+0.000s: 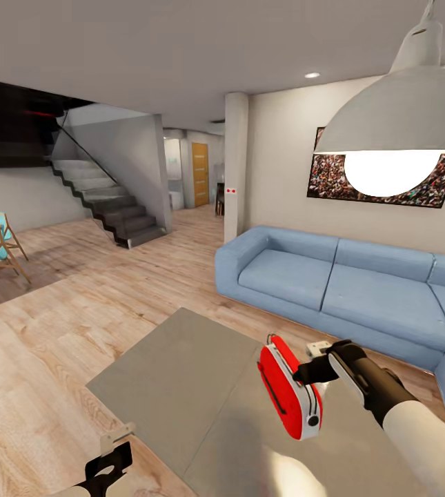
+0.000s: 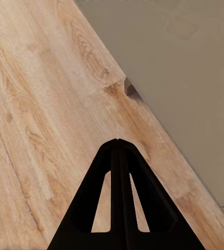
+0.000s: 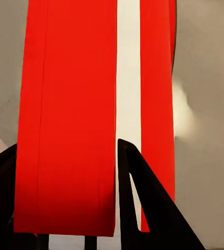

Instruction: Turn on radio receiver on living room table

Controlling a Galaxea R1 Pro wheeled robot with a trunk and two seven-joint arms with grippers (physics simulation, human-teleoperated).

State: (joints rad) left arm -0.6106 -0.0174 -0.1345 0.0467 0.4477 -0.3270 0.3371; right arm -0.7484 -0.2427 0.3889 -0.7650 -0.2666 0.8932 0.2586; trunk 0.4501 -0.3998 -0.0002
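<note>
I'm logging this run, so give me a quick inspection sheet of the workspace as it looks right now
Surface: the table, glossy grey-beige top, reflective.
Job's things: the radio receiver, red, held up above the table in the right gripper.
Clutter: nothing seen.
Grippers: the right gripper at the radio's edge, one finger on each side, holding it. The left gripper shut, over the wood floor beside the table's edge.
Cables: nothing seen.
Surroundings: blue sofa, pendant lamp, crowd picture, staircase.
</note>
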